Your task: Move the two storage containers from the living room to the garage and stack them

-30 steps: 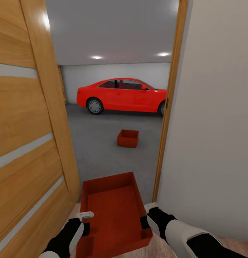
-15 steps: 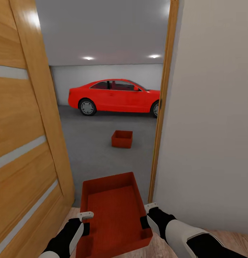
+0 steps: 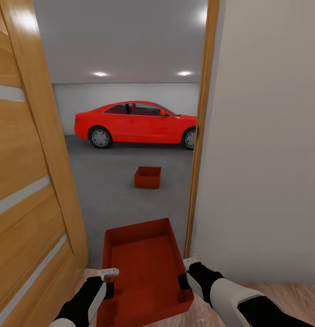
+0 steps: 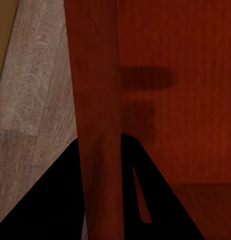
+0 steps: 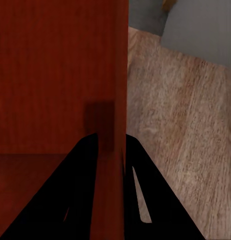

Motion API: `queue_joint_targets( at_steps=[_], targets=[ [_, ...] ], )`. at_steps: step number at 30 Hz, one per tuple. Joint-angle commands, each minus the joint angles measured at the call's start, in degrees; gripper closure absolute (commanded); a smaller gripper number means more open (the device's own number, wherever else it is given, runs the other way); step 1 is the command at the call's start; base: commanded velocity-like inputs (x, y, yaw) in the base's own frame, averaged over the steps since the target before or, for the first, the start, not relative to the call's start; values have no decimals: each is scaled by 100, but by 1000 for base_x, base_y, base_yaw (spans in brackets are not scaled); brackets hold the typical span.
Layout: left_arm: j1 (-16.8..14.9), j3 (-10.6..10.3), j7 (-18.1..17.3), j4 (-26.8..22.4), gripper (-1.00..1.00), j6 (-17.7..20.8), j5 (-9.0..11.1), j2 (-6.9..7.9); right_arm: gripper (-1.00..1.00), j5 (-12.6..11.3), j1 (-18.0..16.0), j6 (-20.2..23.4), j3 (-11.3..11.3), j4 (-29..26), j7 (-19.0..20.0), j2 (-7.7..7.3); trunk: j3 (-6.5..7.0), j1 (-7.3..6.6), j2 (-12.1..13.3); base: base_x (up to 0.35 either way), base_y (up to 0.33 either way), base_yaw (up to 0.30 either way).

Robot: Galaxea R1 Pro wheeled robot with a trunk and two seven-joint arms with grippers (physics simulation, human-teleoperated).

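Observation:
I hold the long shallow red-orange storage container (image 3: pixel 143 268) level in front of me, in the doorway. My left gripper (image 3: pixel 107 284) is shut on its left wall (image 4: pixel 98 100), and my right gripper (image 3: pixel 185 275) is shut on its right wall (image 5: pixel 118 75). The deeper, squarer container (image 3: pixel 147 177) stands on the garage's dark-grey concrete floor (image 3: pixel 112 190), well ahead through the door opening. Light wood planks (image 5: pixel 175 120) lie under the held container.
An open wooden door (image 3: pixel 25 190) stands close on my left. The wooden door frame (image 3: pixel 196 136) and a white wall (image 3: pixel 262 145) are close on my right. A red car (image 3: pixel 134 122) is parked at the back of the garage, beyond the small container.
The whole view has shifted: door frame, car and far container now sit further left in the picture, so the camera moved. The held container and both grippers keep their place.

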Motion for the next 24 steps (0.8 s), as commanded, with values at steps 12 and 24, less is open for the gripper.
queue_joint_targets(
  at_steps=[12, 24],
  targets=[
    [5, -170, 55, 2, 100, 4, 109, -2, 100, -137, -7, 22, -25, -394, 176, 5, -3, -1, -3, 0, 279, -22],
    [5, -170, 55, 2, 100, 4, 109, -2, 100, -137, -7, 22, -25, -394, 182, 5, 37, -1, -3, 29, 117, -225]
  ],
)
